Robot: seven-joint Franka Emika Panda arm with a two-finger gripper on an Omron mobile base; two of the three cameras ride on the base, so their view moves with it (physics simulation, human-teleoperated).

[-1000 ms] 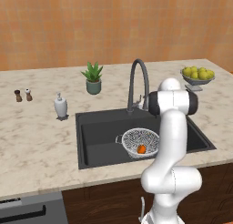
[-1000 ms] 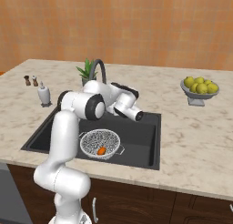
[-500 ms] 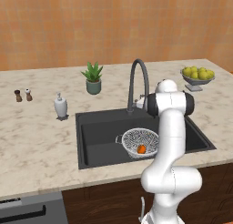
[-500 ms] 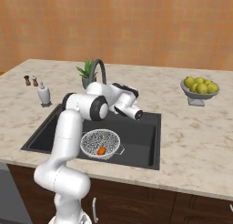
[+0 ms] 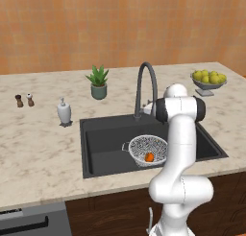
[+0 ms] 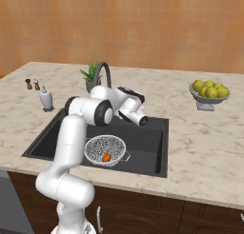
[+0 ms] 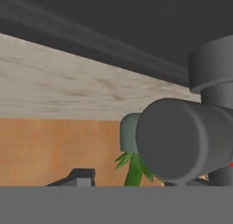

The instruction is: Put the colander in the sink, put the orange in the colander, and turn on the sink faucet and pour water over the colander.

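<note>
The speckled colander [image 5: 149, 148] [image 6: 105, 149] rests in the dark sink [image 5: 105, 144] [image 6: 147, 138], right of the middle. Inside it lies the orange [image 5: 149, 157] [image 6: 106, 157]. The gooseneck sink faucet [image 5: 146, 84] [image 6: 103, 72] arches over the basin, and I see no water at its spout. My arm reaches to the faucet's base, and its own links hide the fingers in both base views. In the hand view my gripper [image 7: 128, 182] sits right at the faucet's thick dark lever [image 7: 182, 141]. One fingertip [image 7: 78, 176] stands left of the lever. Whether the jaws touch it is unclear.
A potted plant [image 5: 98, 81] [image 6: 89, 75] stands behind the sink and a soap dispenser [image 5: 64, 111] [image 6: 46, 98] at its left. Salt and pepper shakers [image 5: 24, 100] sit further left. A grey bowl of yellow-green fruit [image 5: 209, 80] [image 6: 208, 92] is on the right counter.
The arm's upper link has shifted slightly toward the faucet. The colander and the orange have stayed put.
</note>
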